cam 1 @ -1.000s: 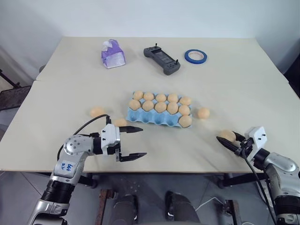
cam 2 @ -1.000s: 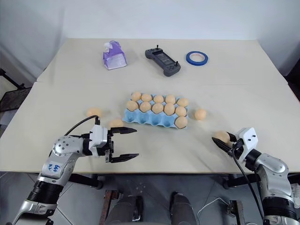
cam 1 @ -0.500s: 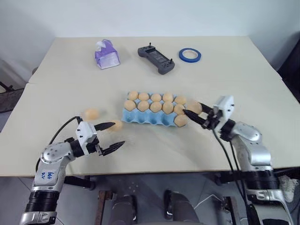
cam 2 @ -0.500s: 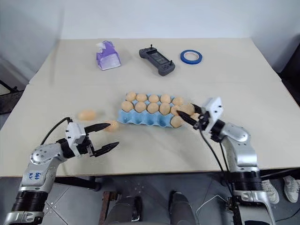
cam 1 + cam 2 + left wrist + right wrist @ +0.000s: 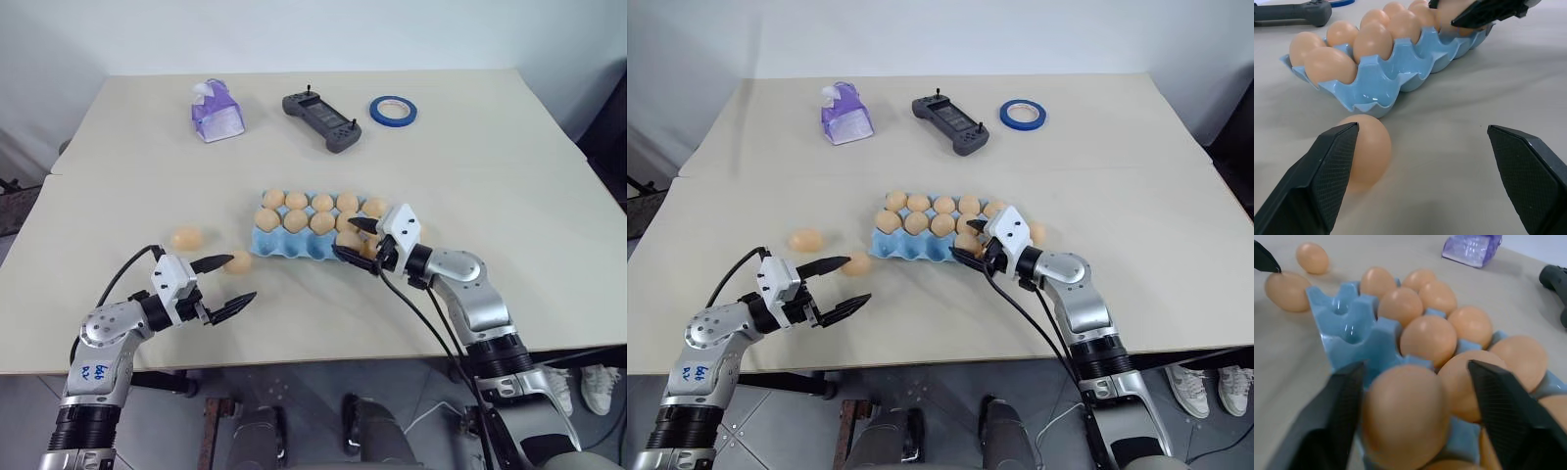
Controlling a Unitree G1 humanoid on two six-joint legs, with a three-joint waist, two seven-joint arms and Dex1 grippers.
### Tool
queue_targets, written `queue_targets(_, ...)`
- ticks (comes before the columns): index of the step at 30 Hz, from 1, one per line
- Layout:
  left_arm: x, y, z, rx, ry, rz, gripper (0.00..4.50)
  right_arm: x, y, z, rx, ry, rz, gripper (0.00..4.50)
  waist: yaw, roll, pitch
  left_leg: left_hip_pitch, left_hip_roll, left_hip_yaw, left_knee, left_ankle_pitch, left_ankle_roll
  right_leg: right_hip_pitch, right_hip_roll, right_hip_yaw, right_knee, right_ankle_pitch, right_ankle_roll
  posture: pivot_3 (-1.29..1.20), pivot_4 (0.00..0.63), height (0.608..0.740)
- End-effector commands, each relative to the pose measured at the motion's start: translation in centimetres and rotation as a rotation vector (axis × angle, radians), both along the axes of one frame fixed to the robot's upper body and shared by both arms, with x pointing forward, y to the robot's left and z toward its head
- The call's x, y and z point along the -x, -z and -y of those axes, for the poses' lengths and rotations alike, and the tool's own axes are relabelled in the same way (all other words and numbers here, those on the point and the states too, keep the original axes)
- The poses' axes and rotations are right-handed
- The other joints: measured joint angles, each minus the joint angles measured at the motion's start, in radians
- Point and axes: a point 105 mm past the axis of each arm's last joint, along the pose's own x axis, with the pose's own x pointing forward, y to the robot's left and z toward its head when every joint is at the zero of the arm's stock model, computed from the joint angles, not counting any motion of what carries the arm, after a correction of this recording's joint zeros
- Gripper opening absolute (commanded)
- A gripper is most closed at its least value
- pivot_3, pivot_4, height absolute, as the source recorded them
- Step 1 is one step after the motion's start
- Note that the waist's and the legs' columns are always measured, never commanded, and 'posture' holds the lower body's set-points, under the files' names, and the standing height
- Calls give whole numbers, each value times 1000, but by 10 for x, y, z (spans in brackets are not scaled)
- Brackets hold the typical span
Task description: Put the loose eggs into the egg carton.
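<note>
In your head views, the light-blue egg carton [image 5: 318, 228] sits mid-table, its two far rows full of eggs. Your right gripper [image 5: 355, 241] hovers over the carton's near right end, fingers spread around an egg [image 5: 351, 239] there. One more egg [image 5: 414, 233] peeks out just past the carton's right end, behind that wrist. Your left gripper [image 5: 227, 283] waits off the carton's near left corner, wide open and empty. One loose egg [image 5: 237, 261] lies against its upper fingertip; another [image 5: 186, 238] rests farther left.

At the far edge stand a purple tissue pack [image 5: 214, 114], a black handheld controller [image 5: 321, 121] and a blue tape roll [image 5: 393, 110].

Your left wrist view shows the nearer loose egg [image 5: 1367, 152] beside one finger [image 5: 1317, 180], with empty front pockets in the carton [image 5: 1382, 88] just beyond.

Your right wrist view shows an egg [image 5: 1405, 416] between the parted fingers [image 5: 1337, 410], seated at the carton [image 5: 1359, 335].
</note>
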Motion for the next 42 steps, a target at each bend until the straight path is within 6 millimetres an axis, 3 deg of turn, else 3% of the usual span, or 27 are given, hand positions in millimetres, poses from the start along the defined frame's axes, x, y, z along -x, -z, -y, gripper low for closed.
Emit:
queue_targets(1, 0, -14, 5, 11, 19, 49, 4500, 16, -30, -1, -58, -68, 95, 4473, -3, 0, 0, 0, 0, 0, 0, 0, 0, 0, 0, 0, 0, 0, 0, 0, 150, 740)
queue_targets(5, -1, -17, 11, 11, 46, 57, 4500, 34, -35, 19, -99, -80, 107, 4473, -2, 0, 0, -2, 0, -2, 0, 0, 0, 0, 0, -2, 1, 0, 0, 0, 150, 740)
queue_targets(8, 0, -19, 24, 1, 101, 68, 4500, 41, -26, 56, -96, 54, 115, 4473, 8, -1, 0, -2, -1, -1, 1, 0, 1, 1, 1, -4, 2, 0, 1, 0, 150, 740)
queue_targets(12, 2, -22, 46, 26, 196, 61, 4500, 53, -1, 116, -96, 275, 77, 4473, 19, -1, 0, -4, 0, 0, 9, -5, 3, 1, 2, -7, -1, 0, 1, 0, 150, 740)
queue_targets(15, 3, -22, 54, 29, 243, 48, 4500, 61, 18, 147, -105, 409, 39, 4473, 16, -1, 0, -4, -1, 1, 11, -5, 3, 2, 1, -7, -1, 1, 2, 0, 150, 740)
queue_targets(18, -1, -23, 56, 27, 246, 63, 4500, 64, 34, 162, -103, 482, 13, 4473, 12, -1, 0, -2, 0, 4, 11, -5, 3, 2, 2, -4, 0, 3, 1, 0, 150, 740)
queue_targets(23, -6, -27, 57, 39, 260, 68, 4500, 53, 31, 153, -146, 456, 18, 4473, 4, 0, -1, 0, 1, 4, 11, -3, 1, 2, 4, -3, 0, 5, -2, 0, 150, 740)
queue_targets(27, -9, -29, 57, 44, 251, 79, 4500, 34, 22, 142, -182, 428, 9, 4473, -7, 0, -1, -1, 1, 5, 14, -2, 2, 2, 3, -2, 1, 7, -1, 0, 150, 740)
queue_targets(30, -6, -24, 60, 29, 269, 60, 4500, 9, 13, 124, -162, 378, 13, 4473, -12, 0, -1, -1, 1, 5, 14, -2, 3, 2, 3, -1, 0, 7, 0, 0, 150, 740)
queue_targets(42, 6, -24, 40, 55, 161, 55, 4500, -41, 27, 110, -97, 391, -26, 4473, -11, 0, -1, -3, 0, 6, 12, 0, 8, 1, 2, -1, -1, 8, 0, 0, 150, 740)
